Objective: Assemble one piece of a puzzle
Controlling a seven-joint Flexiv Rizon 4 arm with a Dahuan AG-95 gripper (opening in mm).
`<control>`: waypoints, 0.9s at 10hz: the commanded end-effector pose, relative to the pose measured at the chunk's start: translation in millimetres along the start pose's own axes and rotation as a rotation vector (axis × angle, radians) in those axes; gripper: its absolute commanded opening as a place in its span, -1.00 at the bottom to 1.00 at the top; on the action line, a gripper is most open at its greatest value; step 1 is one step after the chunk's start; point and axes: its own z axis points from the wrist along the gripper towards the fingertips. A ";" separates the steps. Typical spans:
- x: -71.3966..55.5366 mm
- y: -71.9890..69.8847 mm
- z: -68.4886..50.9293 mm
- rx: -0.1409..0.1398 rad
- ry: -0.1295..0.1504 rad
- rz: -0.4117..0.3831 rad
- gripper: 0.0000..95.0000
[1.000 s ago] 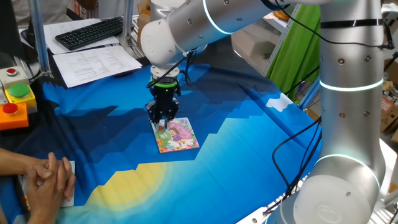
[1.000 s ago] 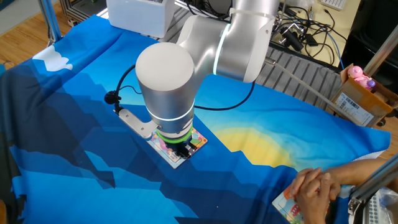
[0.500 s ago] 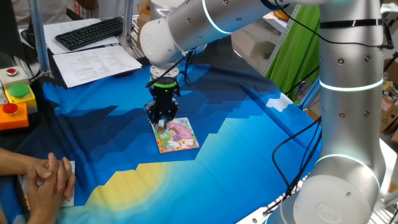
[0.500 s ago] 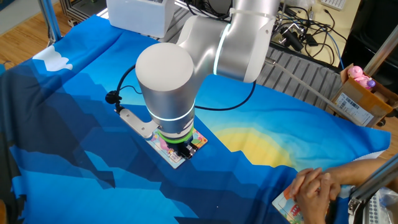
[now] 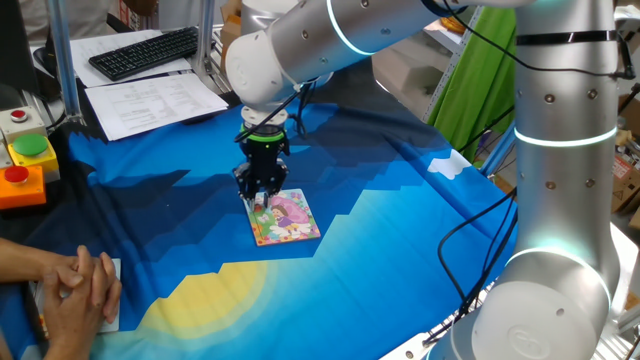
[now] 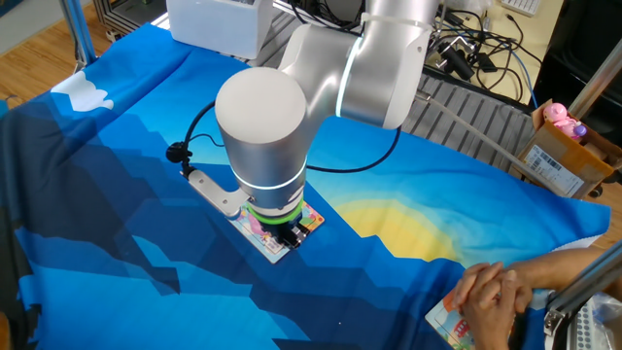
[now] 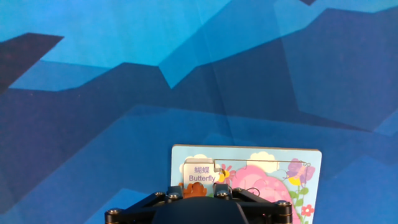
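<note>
**Gripper down on puzzle's upper-left corner**

The puzzle (image 5: 284,217) lies flat on the blue cloth (image 5: 400,200) near the table's middle, well apart from every table edge. Square, so no real long axis; in one fixed view its sides run skewed to the table edges, one corner toward the keyboard (image 5: 146,51) side. Bare cloth all round it: open room toward the far edge, the near edge and both sides.

The gripper (image 5: 262,187) hangs straight down over the puzzle's corner nearest the keyboard, fingertips at or just above the board. From the other fixed view the arm's wrist (image 6: 262,136) hides most of the puzzle (image 6: 309,222). Open or closed: mostly closed, the fingertips are visible in one fixed view.

In the hand view the piece (image 7: 199,172), whitish with "Butterfly" printed on it, sits in the puzzle's (image 7: 298,186) upper-left corner, text upright to the camera, long side along the top edge.

Clasped hands (image 5: 75,285) rest at the near-left table corner, well apart from the puzzle.
</note>
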 end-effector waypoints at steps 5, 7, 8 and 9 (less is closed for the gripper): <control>-1.4 -1.3 1.3 0.002 -0.001 -0.003 -1.00; -1.7 -1.4 1.6 0.005 -0.004 -0.003 -1.00; -1.8 -1.2 2.0 0.003 -0.003 -0.002 -1.00; -2.1 -1.0 2.7 0.006 -0.006 -0.002 -1.00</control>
